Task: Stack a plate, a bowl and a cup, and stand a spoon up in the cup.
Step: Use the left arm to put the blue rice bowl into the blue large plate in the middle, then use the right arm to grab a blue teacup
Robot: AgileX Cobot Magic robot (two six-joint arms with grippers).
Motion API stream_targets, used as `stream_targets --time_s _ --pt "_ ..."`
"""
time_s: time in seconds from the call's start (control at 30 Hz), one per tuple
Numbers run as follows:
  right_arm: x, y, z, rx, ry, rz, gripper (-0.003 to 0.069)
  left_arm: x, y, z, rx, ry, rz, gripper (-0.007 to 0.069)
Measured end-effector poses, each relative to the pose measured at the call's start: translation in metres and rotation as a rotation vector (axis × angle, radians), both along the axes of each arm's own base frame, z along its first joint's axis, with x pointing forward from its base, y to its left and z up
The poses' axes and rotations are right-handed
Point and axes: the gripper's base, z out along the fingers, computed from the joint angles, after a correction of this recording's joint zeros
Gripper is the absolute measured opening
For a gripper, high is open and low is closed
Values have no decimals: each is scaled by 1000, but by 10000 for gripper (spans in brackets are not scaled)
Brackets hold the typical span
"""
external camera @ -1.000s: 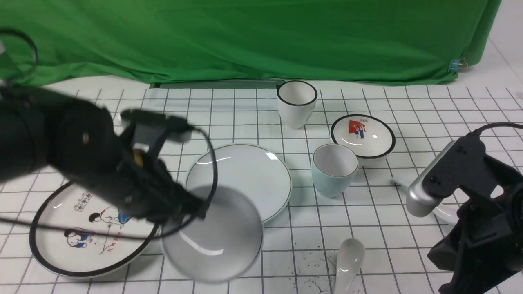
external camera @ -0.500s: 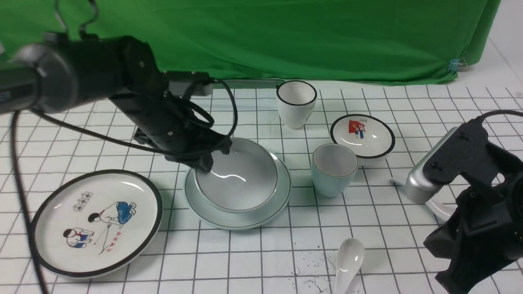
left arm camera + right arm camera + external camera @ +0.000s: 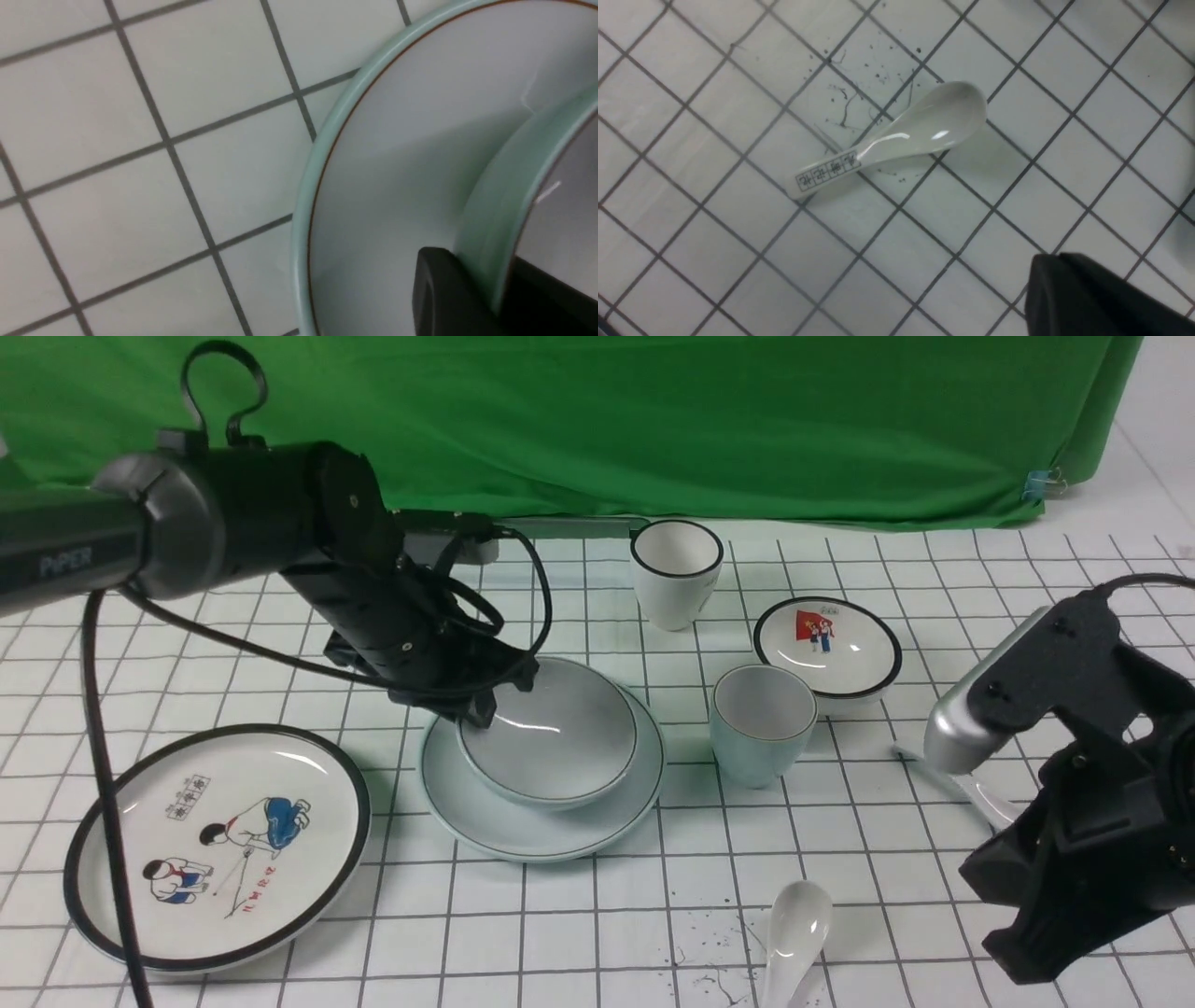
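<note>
The left end effector [image 3: 471,709] is opening at the left rim of the pale grey-green glossy bowl [image 3: 551,737], a black finger [image 3: 444,298] on each side of it, and the bowl sits in the pale blue-green glossy round plate [image 3: 523,821] right beneath. The pale blue-green handleless cup [image 3: 761,728] stands on the gridded white bench [image 3: 579,924] off to that end effector's right. The glossy white ceramic soup spoon [image 3: 906,135] lies flat left of the right end effector [image 3: 1064,905], and that one is closed.
</note>
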Motion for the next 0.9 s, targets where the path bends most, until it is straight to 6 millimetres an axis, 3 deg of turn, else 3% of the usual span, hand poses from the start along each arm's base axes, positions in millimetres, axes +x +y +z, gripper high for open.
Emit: stream_targets --time_s 0.07,0.1,0.13,0.17,0.2,0.23,0.3,0.33,0.43,0.5,0.57,0.63,0.73,0.9 --pt "3 2 7 14 -18 -5 51 1 1 1 14 -10 -6 168" --pt "8 4 15 25 -41 -5 85 3 2 5 27 -16 -11 244" --pt "8 5 16 25 -44 -6 90 3 2 6 29 -16 -12 262" --pt "14 7 23 26 -63 -13 129 4 2 16 41 -27 -21 337" --pt "15 7 23 23 -64 -15 141 5 3 19 43 -32 -22 347" --pt "24 9 28 20 -71 -30 184 4 3 36 48 -56 -28 409" --pt "34 10 30 13 -66 -53 225 1 6 63 53 -115 -29 450" --pt "53 8 28 -3 -51 -94 268 -10 10 100 53 -200 -18 465" --pt "74 6 27 -13 -45 -132 297 -29 18 140 54 -293 0 433" --pt "100 7 25 -19 -49 -163 335 -59 28 178 63 -394 17 342" --pt "109 10 20 -25 -41 -167 356 -74 33 187 69 -421 20 268" --pt "129 18 15 -22 -39 -170 407 -107 42 200 64 -460 24 129" --pt "151 29 5 -15 -18 -172 470 -143 51 194 58 -454 25 -1" --pt "179 42 -20 -33 28 -172 498 -187 60 164 27 -424 34 -36"
